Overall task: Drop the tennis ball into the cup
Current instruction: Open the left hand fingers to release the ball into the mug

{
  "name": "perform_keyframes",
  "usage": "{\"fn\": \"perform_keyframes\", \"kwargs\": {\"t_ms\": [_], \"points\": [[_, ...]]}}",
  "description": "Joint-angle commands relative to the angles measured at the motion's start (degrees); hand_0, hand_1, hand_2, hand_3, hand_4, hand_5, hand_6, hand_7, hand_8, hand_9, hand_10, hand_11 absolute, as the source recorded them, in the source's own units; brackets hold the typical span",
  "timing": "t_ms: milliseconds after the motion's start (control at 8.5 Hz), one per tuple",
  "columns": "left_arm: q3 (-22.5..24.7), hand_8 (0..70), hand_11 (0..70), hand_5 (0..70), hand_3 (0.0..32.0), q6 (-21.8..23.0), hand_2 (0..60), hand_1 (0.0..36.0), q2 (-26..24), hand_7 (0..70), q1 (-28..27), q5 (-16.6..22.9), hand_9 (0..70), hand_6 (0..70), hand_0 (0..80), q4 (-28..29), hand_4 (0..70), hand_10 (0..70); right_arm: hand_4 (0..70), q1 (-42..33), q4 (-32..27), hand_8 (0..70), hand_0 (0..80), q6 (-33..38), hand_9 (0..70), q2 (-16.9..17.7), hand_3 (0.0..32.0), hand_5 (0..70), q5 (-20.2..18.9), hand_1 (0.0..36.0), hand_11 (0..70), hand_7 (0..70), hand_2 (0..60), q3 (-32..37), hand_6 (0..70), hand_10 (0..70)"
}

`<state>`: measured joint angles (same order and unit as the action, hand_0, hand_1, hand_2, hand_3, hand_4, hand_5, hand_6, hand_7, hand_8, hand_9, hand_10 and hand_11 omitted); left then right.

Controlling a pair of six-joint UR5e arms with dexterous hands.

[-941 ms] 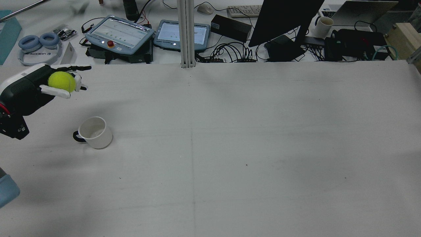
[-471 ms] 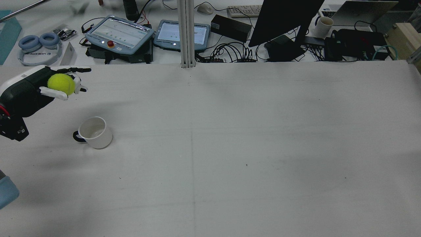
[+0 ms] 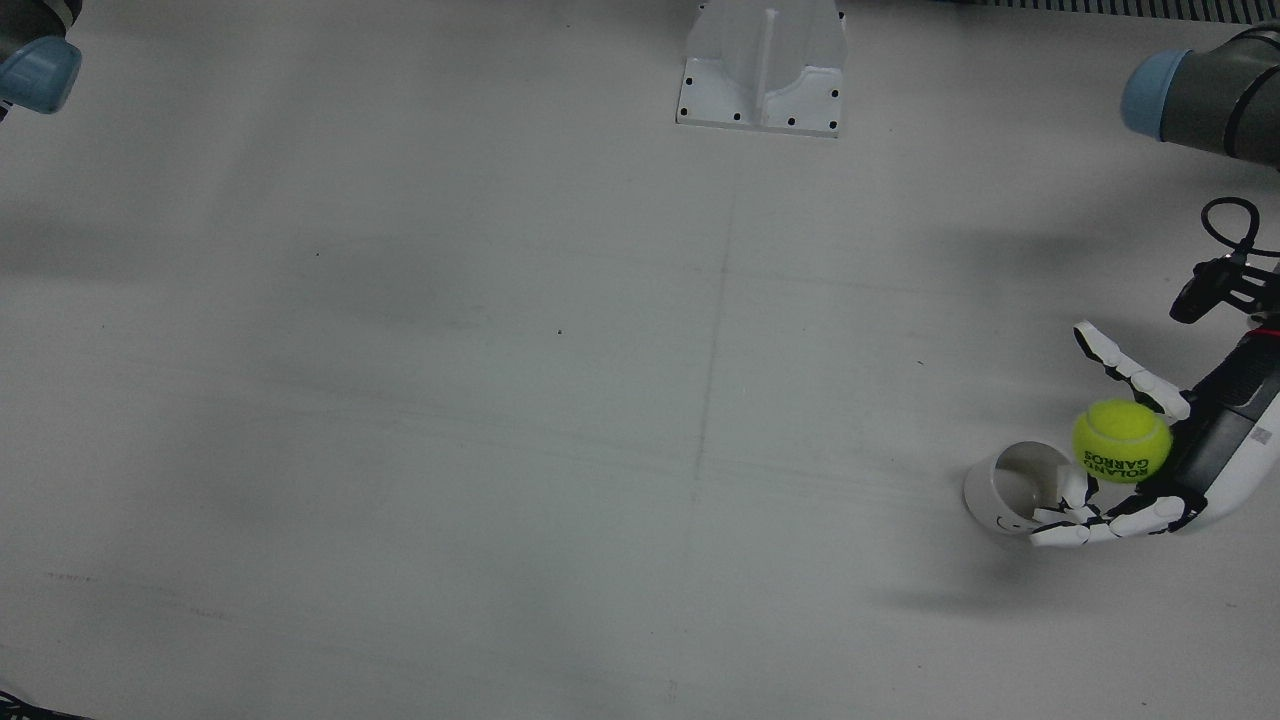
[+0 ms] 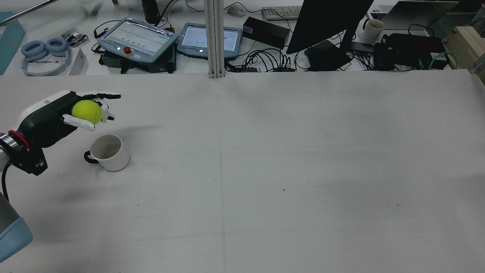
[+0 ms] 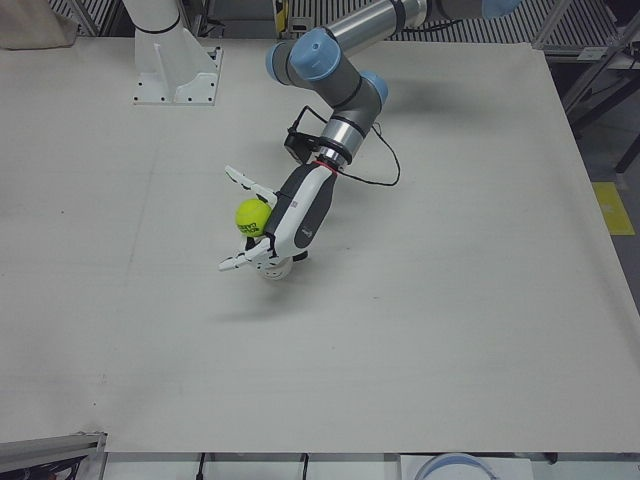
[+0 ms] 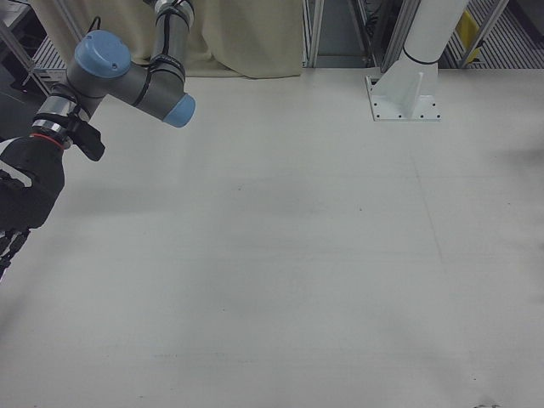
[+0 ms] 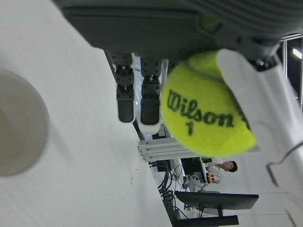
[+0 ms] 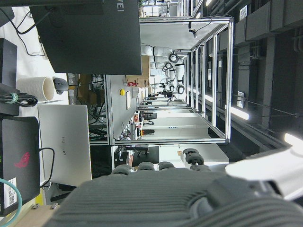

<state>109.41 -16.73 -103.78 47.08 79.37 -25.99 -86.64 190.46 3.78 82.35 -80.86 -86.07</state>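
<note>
Currently carrying | white ceramic cup upright on pale table | fuzzy yellow-green tennis ball pinched by left hand fingers, above and just beyond rim | next: centre over mouth, spread fingers | right hand idle, finger state unclear

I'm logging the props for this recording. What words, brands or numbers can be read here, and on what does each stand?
"Wilson" and "1": on the tennis ball in the left hand.
"ROLAND GARROS": also on the ball, upside down in the front view.
Headphones on the far desk: band lettering only partly legible.
Two tablets: screen text too small.
White cup: no text visible.
</note>
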Motion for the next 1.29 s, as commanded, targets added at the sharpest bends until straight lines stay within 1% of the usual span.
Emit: {"fn": "perform_keyframes", "kwargs": {"t_ms": [0, 118, 235, 353, 471, 588, 706, 824, 941, 1059, 1176], "points": [[-0.5, 37.7, 32.2, 8.3, 0.0, 0.3, 0.0, 6.5, -0.4, 70.0, -0.5, 0.0, 60.8, 37.4, 47.5, 0.1, 36.0, 22.2, 0.0, 0.0, 0.0, 0.0, 0.0, 0.0, 0.0, 0.0, 0.0, 0.0, 0.0, 0.0, 0.0, 0.0, 0.0, -0.1, 0.0, 0.0], [-0.5, 36.8, 28.2, 9.5, 0.0, 0.4, 4.8, 5.1, -0.2, 70.0, -0.4, -0.1, 56.5, 45.1, 44.7, 0.1, 35.2, 19.5, 0.0, 0.0, 0.0, 0.0, 0.0, 0.0, 0.0, 0.0, 0.0, 0.0, 0.0, 0.0, 0.0, 0.0, 0.0, -0.1, 0.0, 0.0], [-0.3, 13.1, 5.9, 4.5, 0.0, 0.5, 1.9, 5.2, 0.1, 46.3, -0.2, -0.2, 22.5, 27.4, 42.2, 1.1, 25.2, 4.0, 0.0, 0.0, 0.0, 0.0, 0.0, 0.0, 0.0, 0.0, 0.0, 0.0, 0.0, 0.0, 0.0, 0.0, 0.0, -0.1, 0.0, 0.0], [-0.3, 0.0, 0.0, 0.4, 0.0, 0.4, 0.6, 11.0, 0.1, 20.3, -0.1, -0.1, 2.6, 2.2, 45.4, 1.2, 15.5, 0.0, 0.0, 0.0, 0.0, 0.0, 0.0, 0.0, 0.0, 0.0, 0.0, 0.0, 0.0, 0.0, 0.0, 0.0, 0.0, -0.1, 0.0, 0.0], [-0.2, 0.0, 0.0, 0.5, 0.0, 0.4, 3.1, 12.7, 0.2, 13.9, -0.1, -0.1, 1.3, 1.3, 45.7, 1.2, 8.9, 0.0, 0.0, 0.0, 0.0, 0.0, 0.0, 0.0, 0.0, 0.0, 0.0, 0.0, 0.0, 0.0, 0.0, 0.0, 0.0, -0.1, 0.0, 0.0], [-0.1, 0.0, 0.0, 0.4, 0.0, 0.5, 2.6, 13.3, 0.5, 11.6, 0.0, -0.1, 0.9, 0.6, 45.6, 1.6, 4.7, 0.0, 0.0, 0.0, 0.0, 0.0, 0.0, 0.0, 0.0, 0.0, 0.0, 0.0, 0.0, 0.0, 0.0, 0.0, 0.0, -0.1, 0.0, 0.0], [0.0, 0.0, 0.0, 0.3, 0.0, 0.5, 4.0, 13.3, 0.9, 10.8, 0.0, -0.1, 0.7, 0.5, 45.2, 2.0, 3.0, 0.0, 0.0, 0.0, 0.0, 0.0, 0.0, 0.0, 0.0, 0.0, 0.0, 0.0, 0.0, 0.0, 0.0, 0.0, 0.0, -0.1, 0.0, 0.0], [0.5, 0.0, 0.0, 0.1, 0.0, 0.5, 5.3, 13.6, 0.8, 11.3, 0.1, 0.0, 0.8, 0.1, 44.5, 2.1, 3.0, 0.0, 0.0, 0.0, 0.0, 0.0, 0.0, 0.0, 0.0, 0.0, 0.0, 0.0, 0.0, 0.0, 0.0, 0.0, 0.0, -0.1, 0.0, 0.0], [2.5, 0.0, 0.0, 0.4, 0.0, 0.1, 8.6, 13.6, 0.7, 11.2, 2.4, 0.3, 0.8, 0.7, 43.7, 1.7, 2.7, 0.0, 0.0, 0.0, 0.0, 0.0, 0.0, 0.0, 0.0, 0.0, 0.0, 0.0, -0.1, 0.0, 0.0, 0.0, 0.0, -0.1, 0.0, 0.0], [2.9, 0.0, 0.0, 0.2, 0.0, -0.2, 10.7, 12.6, -0.5, 13.2, 6.4, 0.5, 1.2, 0.6, 41.0, 1.2, 4.0, 0.0, 0.0, 0.0, 0.0, 0.0, 0.0, 0.0, 0.0, 0.0, 0.0, 0.0, 0.0, 0.0, 0.0, 0.0, 0.0, -0.1, 0.0, 0.0], [0.9, 0.0, 0.0, 0.2, 0.0, -1.4, 13.3, 12.4, -5.6, 14.6, 10.7, 2.0, 1.5, 0.9, 39.6, -0.1, 3.7, 0.0, 0.0, 0.0, 0.0, 0.0, 0.0, 0.0, 0.0, 0.0, 0.0, 0.0, 0.0, 0.0, 0.0, 0.0, 0.0, -0.1, 0.0, 0.0]]}}
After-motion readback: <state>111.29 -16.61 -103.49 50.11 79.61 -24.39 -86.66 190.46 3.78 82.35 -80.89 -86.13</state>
